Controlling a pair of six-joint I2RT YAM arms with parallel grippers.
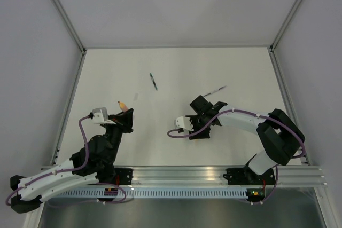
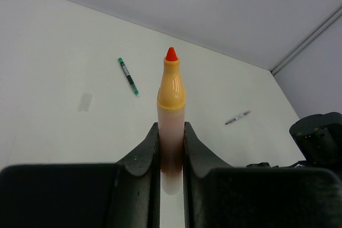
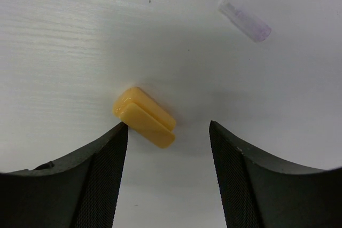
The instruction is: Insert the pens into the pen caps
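Observation:
My left gripper (image 1: 124, 115) (image 2: 171, 132) is shut on the thick orange pen (image 2: 171, 97), held above the table with its red tip pointing away; the pen also shows in the top view (image 1: 122, 104). My right gripper (image 1: 209, 109) (image 3: 168, 126) is open, low over the table. The stubby orange-yellow cap (image 3: 145, 117) lies on its side just ahead of the jaws, close to the left finger (image 3: 104, 169) and not gripped. A clear cap (image 3: 245, 18) lies farther ahead. The teal-green pen (image 1: 153, 81) (image 2: 128, 76) and the thin grey-white pen (image 1: 215, 90) (image 2: 237, 117) lie on the table.
A faint clear piece (image 1: 135, 97) (image 2: 84, 102) lies on the white table near the teal pen. Aluminium rails (image 1: 69, 94) border the table on the left and right sides, with grey walls beyond. The mounting rail (image 1: 214, 174) runs along the near edge.

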